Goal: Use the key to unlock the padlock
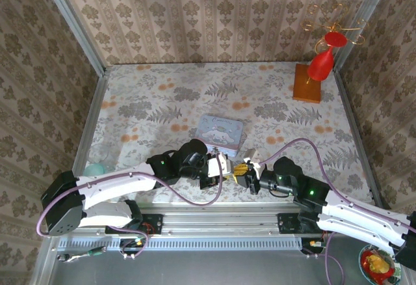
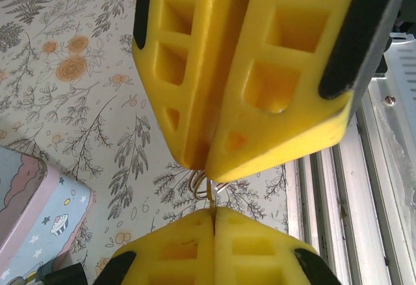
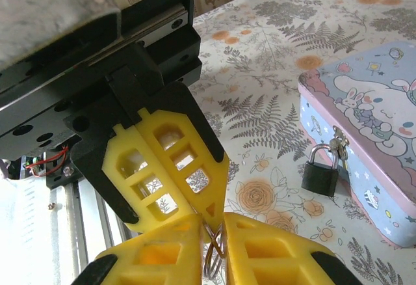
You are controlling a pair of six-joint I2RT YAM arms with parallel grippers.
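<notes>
Gauging progress: unlocked yet?
No. Shut padlock [image 3: 320, 171], hanging from the hasp on the tin [image 3: 364, 103] wall, well apart from the key [image 2: 211, 197]. Handover stage, by the look. Left to do: carrying it over, inserting, turning.
Holding what?
Tight clamp of left gripper [image 2: 212, 211] on key; right gripper [image 3: 213, 228] part open at ring [image 3: 214, 259], not yet pinching it, tip to tip with the left, near the table [image 1: 162, 103] front edge.
Pointing which way?
Key edge-on, in line with left gripper, aimed at right gripper, not at padlock. Padlock axis upright: shackle up, base toward table.
</notes>
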